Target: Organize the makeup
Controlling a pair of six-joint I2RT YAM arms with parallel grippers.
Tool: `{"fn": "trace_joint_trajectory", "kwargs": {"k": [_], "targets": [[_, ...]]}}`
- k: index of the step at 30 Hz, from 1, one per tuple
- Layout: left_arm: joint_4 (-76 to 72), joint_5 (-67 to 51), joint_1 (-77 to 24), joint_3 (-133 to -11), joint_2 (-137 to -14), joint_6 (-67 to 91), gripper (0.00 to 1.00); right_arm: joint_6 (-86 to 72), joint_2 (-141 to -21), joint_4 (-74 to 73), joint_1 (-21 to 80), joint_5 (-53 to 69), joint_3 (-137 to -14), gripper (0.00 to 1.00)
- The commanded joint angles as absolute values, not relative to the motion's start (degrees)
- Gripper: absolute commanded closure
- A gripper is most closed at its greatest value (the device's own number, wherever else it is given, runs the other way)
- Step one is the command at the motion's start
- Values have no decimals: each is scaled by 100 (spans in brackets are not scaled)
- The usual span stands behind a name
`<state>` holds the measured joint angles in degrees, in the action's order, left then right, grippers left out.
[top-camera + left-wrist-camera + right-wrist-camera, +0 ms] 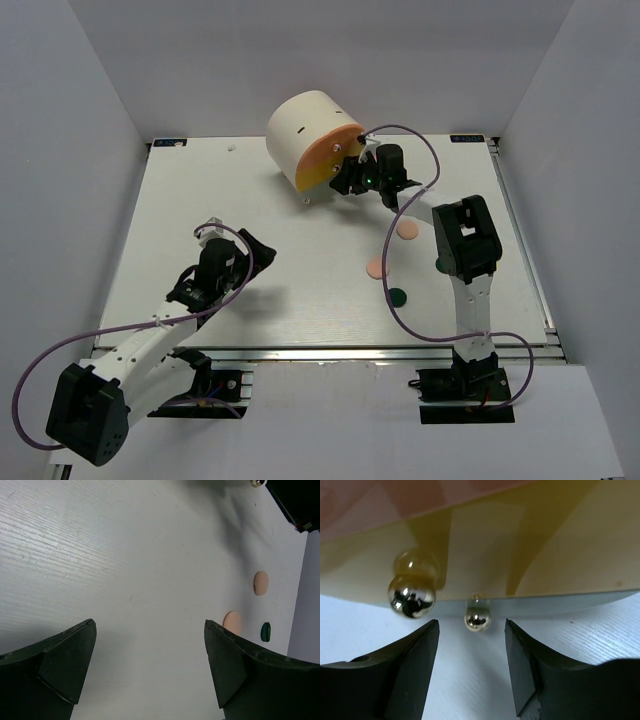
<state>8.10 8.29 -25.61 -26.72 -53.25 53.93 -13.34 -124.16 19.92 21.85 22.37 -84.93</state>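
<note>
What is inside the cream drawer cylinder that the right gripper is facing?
Nothing inside the cream cylinder shows. Its orange-yellow front appears shut, with a large gold knob and a small gold knob before the partly open, closing right gripper. Any contents are covered.

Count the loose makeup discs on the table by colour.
Peach-pink discs: 2
Dark green discs: 1
Total: 3
A dark patch at the edge of the right arm is too hidden to count.
</note>
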Motion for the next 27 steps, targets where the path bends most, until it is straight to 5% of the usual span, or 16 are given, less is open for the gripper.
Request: {"fn": "trace_joint_trajectory", "kwargs": {"k": [1, 17, 27], "targets": [[729, 765, -2531, -2900, -5379, 5370, 2, -1793, -12586, 2197, 2180, 2013, -8876, 40], [642, 694, -2522, -3058, -5704, 5300, 2, -2039, -12841, 2426, 2224, 1872, -8833, 46], [686, 721, -2531, -3059, -5660, 5317, 2, -2074, -12982, 2575, 2232, 2021, -8947, 60]]}}
